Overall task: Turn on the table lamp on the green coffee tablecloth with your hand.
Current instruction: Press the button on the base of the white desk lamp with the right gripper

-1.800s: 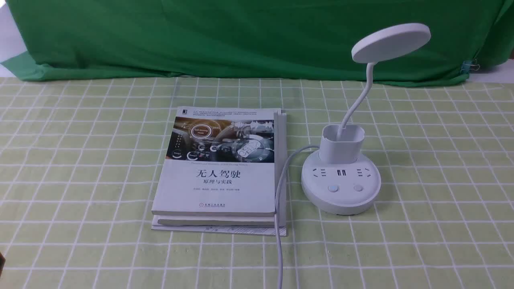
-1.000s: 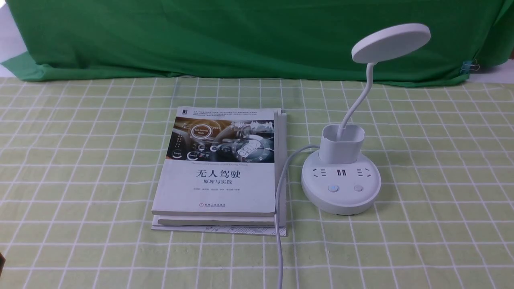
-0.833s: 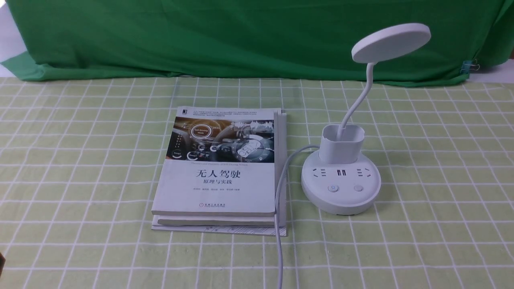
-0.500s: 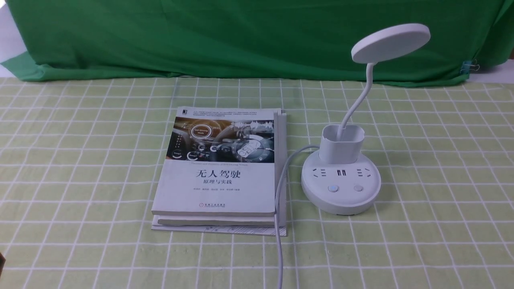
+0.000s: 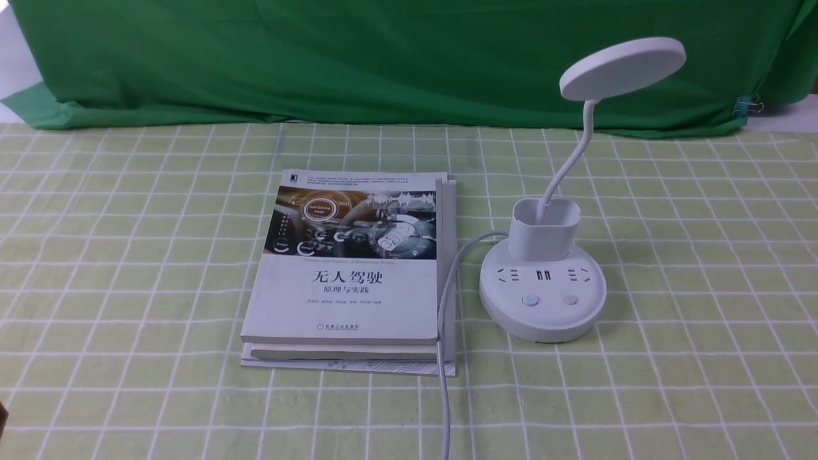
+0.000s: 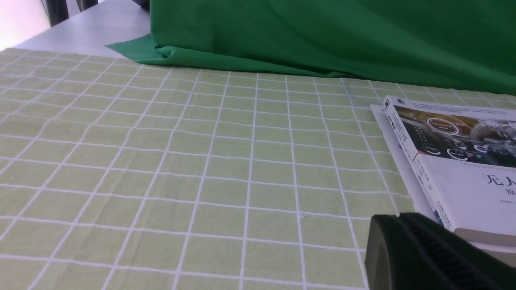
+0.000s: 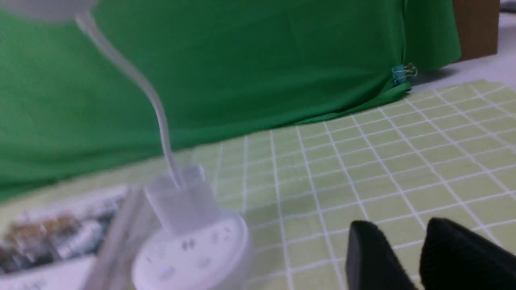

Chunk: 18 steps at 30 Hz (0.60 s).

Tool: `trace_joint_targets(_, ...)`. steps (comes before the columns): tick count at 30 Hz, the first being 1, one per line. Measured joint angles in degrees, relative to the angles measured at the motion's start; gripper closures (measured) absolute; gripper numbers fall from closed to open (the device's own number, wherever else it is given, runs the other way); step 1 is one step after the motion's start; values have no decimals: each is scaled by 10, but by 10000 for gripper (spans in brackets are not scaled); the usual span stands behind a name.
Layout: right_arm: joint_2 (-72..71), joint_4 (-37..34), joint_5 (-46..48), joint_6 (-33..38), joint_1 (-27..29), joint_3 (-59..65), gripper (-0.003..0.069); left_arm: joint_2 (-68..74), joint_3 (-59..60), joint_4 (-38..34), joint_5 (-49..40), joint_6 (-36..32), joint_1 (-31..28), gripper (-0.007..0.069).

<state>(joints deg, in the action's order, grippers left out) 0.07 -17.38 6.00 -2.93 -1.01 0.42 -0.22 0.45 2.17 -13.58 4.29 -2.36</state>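
The white table lamp (image 5: 542, 300) stands on the pale green grid tablecloth (image 5: 128, 255), right of centre, with its disc head (image 5: 622, 67) raised on a bent neck. Its two buttons (image 5: 530, 299) face me on the round base. The head is not lit. Neither arm shows in the front view. In the left wrist view my left gripper (image 6: 400, 217) is shut and empty, low over the cloth beside the book (image 6: 463, 169). In the blurred right wrist view my right gripper (image 7: 403, 231) is open and empty, apart from the lamp (image 7: 189, 253).
A stack of books (image 5: 348, 268) lies just left of the lamp. The lamp's white cord (image 5: 444, 332) runs along the books' right edge to the front edge. A dark green backdrop (image 5: 383, 57) hangs behind, with a clip (image 5: 744, 105) at its right.
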Motion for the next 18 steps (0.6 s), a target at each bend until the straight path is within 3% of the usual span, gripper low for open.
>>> trace_joint_targets(3, 0, -12, -27, -93, 0, 0, 415, 0, 0, 0, 0, 0, 0, 622)
trace_joint_targets(7, 0, -12, -69, -125, 0, 0, 424, 0, 0, 0, 0, 0, 0, 622)
trace_joint_targets(11, 3, -12, -66, -136, 0, -2, 517, 0, 0, 0, 0, 0, 0, 622)
trace_joint_targets(14, 50, -13, 11, -105, 0, -45, 612, 0, 0, 0, 0, 0, 0, 622)
trace_joint_targets(18, 179, -13, 159, 23, 0, -177, 623, 0, 0, 0, 0, 0, 0, 622)
